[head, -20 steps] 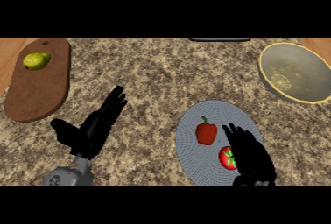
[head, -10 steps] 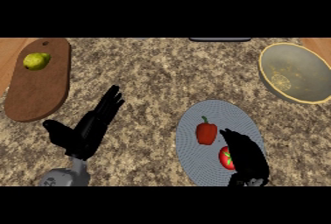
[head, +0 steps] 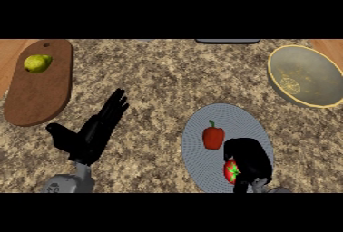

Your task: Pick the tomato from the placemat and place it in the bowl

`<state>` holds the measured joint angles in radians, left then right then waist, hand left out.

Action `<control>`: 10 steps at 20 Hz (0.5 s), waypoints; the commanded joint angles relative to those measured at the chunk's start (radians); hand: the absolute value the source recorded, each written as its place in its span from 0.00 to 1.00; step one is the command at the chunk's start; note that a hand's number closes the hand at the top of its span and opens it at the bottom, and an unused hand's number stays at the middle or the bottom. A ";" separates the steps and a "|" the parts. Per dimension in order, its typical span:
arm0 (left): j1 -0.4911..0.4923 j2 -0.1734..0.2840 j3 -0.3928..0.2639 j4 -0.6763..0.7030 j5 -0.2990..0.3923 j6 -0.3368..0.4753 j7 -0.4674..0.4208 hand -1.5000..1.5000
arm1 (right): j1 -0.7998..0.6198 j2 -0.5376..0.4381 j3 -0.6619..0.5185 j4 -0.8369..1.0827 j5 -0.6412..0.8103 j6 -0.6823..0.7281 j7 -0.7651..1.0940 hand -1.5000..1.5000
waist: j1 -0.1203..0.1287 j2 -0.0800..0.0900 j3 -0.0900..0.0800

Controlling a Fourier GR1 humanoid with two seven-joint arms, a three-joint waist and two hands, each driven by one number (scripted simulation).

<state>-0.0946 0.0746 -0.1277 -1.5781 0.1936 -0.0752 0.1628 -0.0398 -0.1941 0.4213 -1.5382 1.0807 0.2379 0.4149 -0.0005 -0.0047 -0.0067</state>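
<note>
Red tomato (head: 230,171) on grey placemat (head: 201,122); bowl (head: 303,76) apart.

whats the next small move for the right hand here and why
Probably finish closing on the tomato and lift it straight up. The right hand is curled over the tomato, which sits on the placemat beside a red pepper, so a straight lift should avoid nudging the pepper. The bowl lies up and to the right and looks empty. The left hand hovers open above the counter.
</note>
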 commanded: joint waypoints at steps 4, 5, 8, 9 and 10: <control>-0.042 -0.012 0.035 0.077 -0.013 -0.027 -0.040 0.50 | 0.029 0.021 0.031 0.005 0.092 -0.047 -0.018 1.00 | -0.002 0.005 0.007; 0.037 -0.026 -0.006 -0.073 -0.027 0.013 0.020 0.50 | 0.025 -0.006 0.009 -0.023 0.080 -0.019 -0.040 1.00 | 0.001 0.004 0.007; -0.021 -0.045 0.009 0.025 -0.028 -0.001 -0.015 0.50 | 0.053 -0.051 -0.014 -0.092 0.055 0.032 -0.084 1.00 | -0.003 0.004 0.007; -0.092 -0.040 0.019 0.043 -0.030 0.024 0.054 0.50 | -0.087 -0.074 -0.113 0.066 0.002 0.033 -0.158 1.00 | 0.001 0.006 0.007; -0.076 -0.014 0.053 0.068 -0.016 -0.019 -0.018 0.50 | 0.039 -0.112 -0.086 0.033 0.017 -0.049 -0.210 1.00 | -0.003 0.005 0.007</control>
<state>-0.1336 0.0510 -0.1076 -1.5605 0.1739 -0.0757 0.1759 -0.0365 -0.2333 0.3838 -1.5427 1.1175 0.2361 0.3164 -0.0017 -0.0043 -0.0055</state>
